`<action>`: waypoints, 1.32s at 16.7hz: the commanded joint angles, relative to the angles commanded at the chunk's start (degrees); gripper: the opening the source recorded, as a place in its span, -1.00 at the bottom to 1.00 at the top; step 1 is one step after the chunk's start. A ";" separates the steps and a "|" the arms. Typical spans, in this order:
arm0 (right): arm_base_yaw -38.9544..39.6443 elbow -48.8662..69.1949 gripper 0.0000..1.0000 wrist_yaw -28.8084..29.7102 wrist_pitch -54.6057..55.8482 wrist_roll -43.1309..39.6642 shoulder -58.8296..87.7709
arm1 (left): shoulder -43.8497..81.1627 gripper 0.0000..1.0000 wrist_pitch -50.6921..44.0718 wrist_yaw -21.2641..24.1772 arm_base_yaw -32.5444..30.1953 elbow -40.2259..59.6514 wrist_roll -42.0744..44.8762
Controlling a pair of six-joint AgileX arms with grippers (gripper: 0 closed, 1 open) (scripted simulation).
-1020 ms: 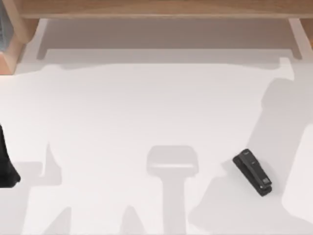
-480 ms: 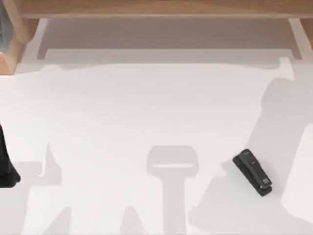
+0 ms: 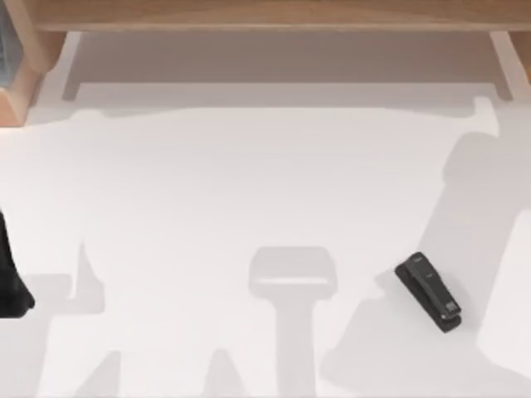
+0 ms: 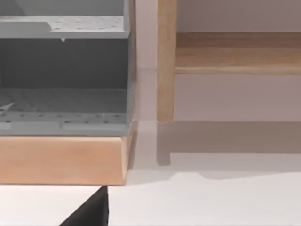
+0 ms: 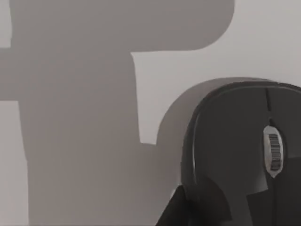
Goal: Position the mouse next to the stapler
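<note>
Top view, compared across the last second: no visible change was recorded. The stapler (image 3: 428, 292) lay at the same spot and the same slant on the table (image 3: 207, 191), and the dark left arm (image 3: 10, 286) at the left edge showed no displacement.

Top view: left arm (image 3: 10, 278) cut by the left frame edge, gripper past the edge. Stapler (image 3: 428, 292): grey marks on top too small to read.

Right wrist view: mouse (image 5: 240, 150) cut off at the right and bottom edges; a dark gripper part (image 5: 188, 209) at the bottom edge overlaps its near side, finger spacing cannot be told.

Left wrist view: dark wedge (image 4: 89, 214) cropped at the bottom edge; grey rack (image 4: 63, 75) cropped at left and top.
</note>
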 joint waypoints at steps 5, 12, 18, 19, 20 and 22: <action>-0.08 0.00 -1.00 -0.02 -0.02 0.09 -0.01 | 0.00 1.00 0.00 0.00 0.00 0.00 0.00; -0.90 -2.51 -1.00 0.94 -1.84 0.83 -7.06 | 0.00 1.00 0.00 0.00 0.00 0.00 0.00; 2.76 -11.37 -1.00 1.28 0.16 4.67 -20.91 | 0.00 1.00 0.00 0.00 0.00 0.00 0.00; 3.84 -13.39 -1.00 1.28 0.86 5.52 -23.48 | 0.00 1.00 0.00 0.00 0.00 0.00 0.00; 5.00 -15.63 -1.00 1.31 1.63 6.37 -26.08 | 0.00 1.00 0.00 0.00 0.00 0.00 0.00; 7.43 -20.49 -1.00 1.39 3.28 8.06 -31.25 | 0.00 1.00 0.00 0.00 0.00 0.00 0.00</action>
